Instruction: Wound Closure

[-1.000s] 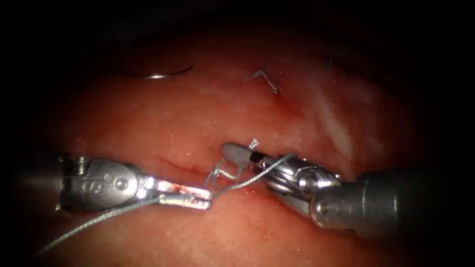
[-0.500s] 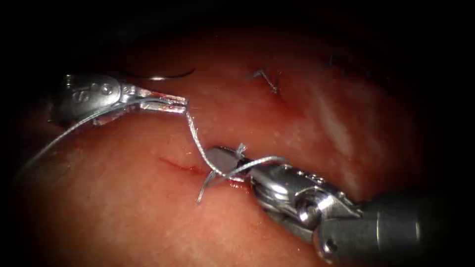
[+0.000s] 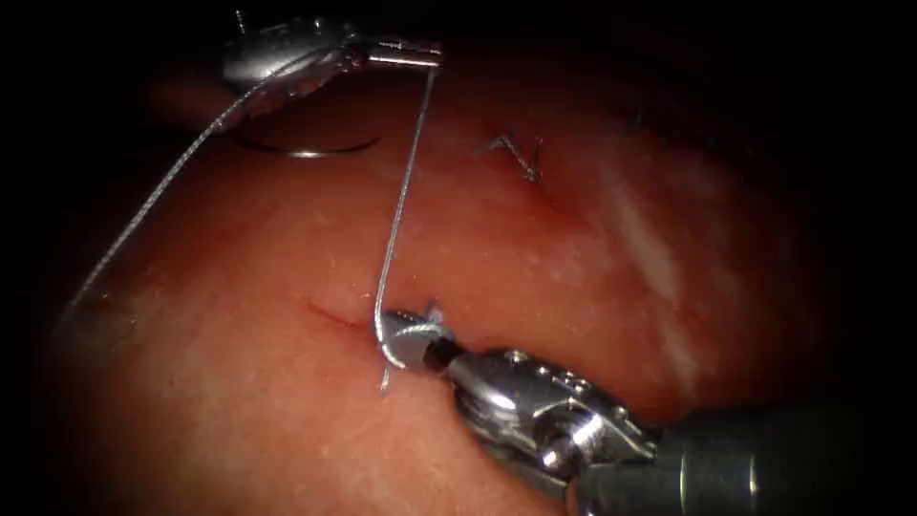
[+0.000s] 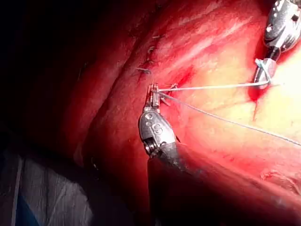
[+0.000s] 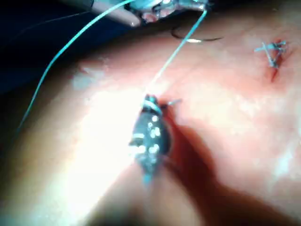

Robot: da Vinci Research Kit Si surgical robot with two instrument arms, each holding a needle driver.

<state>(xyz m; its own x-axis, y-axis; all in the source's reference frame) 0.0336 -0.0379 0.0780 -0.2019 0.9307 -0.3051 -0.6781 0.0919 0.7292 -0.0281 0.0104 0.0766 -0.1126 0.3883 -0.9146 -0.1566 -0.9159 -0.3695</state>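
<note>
The tissue (image 3: pixel 287 401) carries a short cut (image 3: pixel 334 317). The right tool (image 3: pixel 413 336) lies at the cut, its jaws clenched on the thread (image 3: pixel 399 215), which loops around them. The left tool (image 3: pixel 420 53) grasps the taut thread far above. The needle (image 3: pixel 306 149) lies free on the tissue, behind the cut.

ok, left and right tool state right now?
Left tool: shut on the thin grey thread, lifted clear of the tissue.
Right tool: shut on the thread's short end at the cut.
</note>
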